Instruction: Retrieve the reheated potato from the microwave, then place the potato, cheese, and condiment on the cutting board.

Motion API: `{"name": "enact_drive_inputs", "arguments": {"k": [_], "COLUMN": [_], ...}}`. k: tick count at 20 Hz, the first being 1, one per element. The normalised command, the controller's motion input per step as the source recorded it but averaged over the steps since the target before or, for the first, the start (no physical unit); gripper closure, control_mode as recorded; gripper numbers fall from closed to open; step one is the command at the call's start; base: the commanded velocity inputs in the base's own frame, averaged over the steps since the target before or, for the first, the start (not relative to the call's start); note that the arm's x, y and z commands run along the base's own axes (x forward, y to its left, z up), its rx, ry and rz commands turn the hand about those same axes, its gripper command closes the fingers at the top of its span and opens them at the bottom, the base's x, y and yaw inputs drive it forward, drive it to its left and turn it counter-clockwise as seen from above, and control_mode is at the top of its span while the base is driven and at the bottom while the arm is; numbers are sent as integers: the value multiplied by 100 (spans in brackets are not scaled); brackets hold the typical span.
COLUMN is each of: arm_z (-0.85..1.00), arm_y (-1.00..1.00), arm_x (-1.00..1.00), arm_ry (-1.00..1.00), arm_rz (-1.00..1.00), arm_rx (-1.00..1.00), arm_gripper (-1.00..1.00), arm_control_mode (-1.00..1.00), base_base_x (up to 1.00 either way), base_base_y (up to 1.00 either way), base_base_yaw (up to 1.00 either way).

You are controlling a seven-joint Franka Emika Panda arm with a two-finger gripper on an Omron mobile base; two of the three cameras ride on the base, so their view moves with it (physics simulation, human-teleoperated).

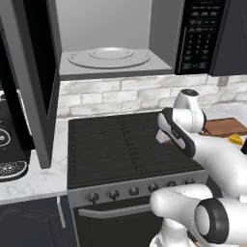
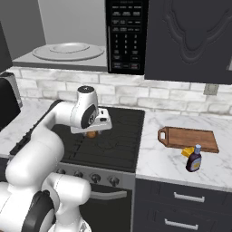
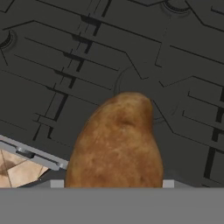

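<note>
Potato out of microwave, clamped in pincer above stove; cutting board bare; cheese, condiment waiting beside its front edge.

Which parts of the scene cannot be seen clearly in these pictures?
- Small brown potato: hand view, its lower end is covered by the gray gripper finger, so the finger contact is hidden.
- Gripper: right base view, the white hand covers the jaws.
- Yellow-orange cheese wedge: right base view, partly behind the dark condiment bottle.
- Reddish-brown wooden cutting board: left base view, partly hidden by the arm.
</note>
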Motion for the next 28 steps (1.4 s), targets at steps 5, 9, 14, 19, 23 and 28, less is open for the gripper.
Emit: {"name": "enact_drive_inputs", "arguments": {"k": [5, 9, 14, 19, 23, 28], "arm_z": [0, 0, 0, 0, 0, 0], "arm_y": [0, 0, 0, 0, 0, 0], "arm_x": [0, 0, 0, 0, 0, 0], "arm_ry": [0, 0, 0, 0, 0, 0], "arm_rz": [0, 0, 0, 0, 0, 0], "arm_rx": [0, 0, 0, 0, 0, 0], "arm_gripper": [100, 100, 100, 100, 100, 100], "arm_control_mode": [-100, -100, -100, 100, 100, 100], "base_base_x": [0, 0, 0, 0, 0, 0], "base_base_y": [0, 0, 0, 0, 0, 0], "base_base_yaw": [0, 0, 0, 0, 0, 0]}}
